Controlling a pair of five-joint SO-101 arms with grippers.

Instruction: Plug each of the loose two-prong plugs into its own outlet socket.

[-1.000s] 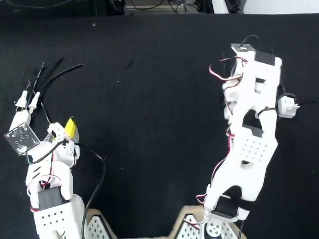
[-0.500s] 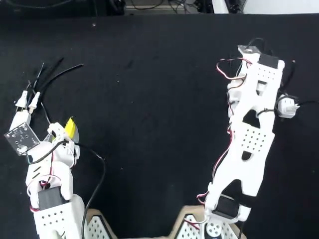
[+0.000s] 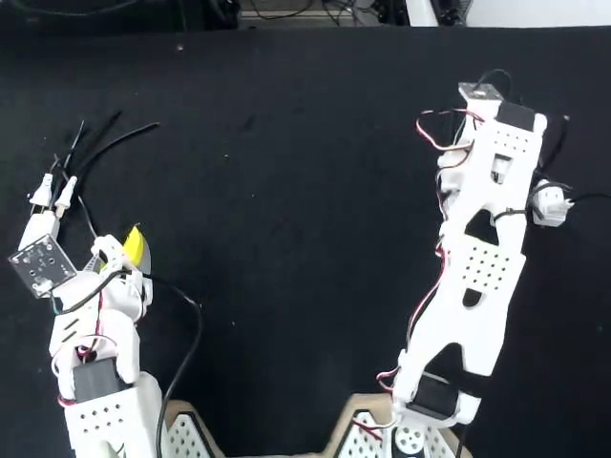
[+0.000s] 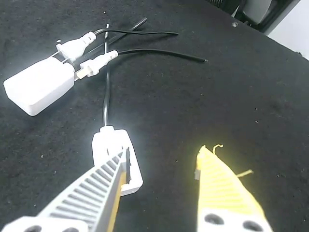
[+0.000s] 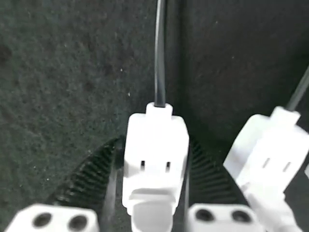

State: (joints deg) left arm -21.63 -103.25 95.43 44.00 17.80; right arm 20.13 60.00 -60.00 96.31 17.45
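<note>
Between right end effector (image 5: 154, 151) fingers: socket (image 5: 155, 130), not clamped, jaws opening (second socket (image 5: 268, 151) beside).

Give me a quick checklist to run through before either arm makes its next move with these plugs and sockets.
1. Left gripper open: ok, its jaws stand apart.
2. Cabled socket between those jaws: not ok, it lies beside the grey finger.
3. Two plugs seated in the white block: cannot tell; prongs show at its edge.
4. Right gripper holding the slotted socket: not ok, the jaws are opening around it.
5. Second connector clear of the right gripper: cannot tell.
</note>
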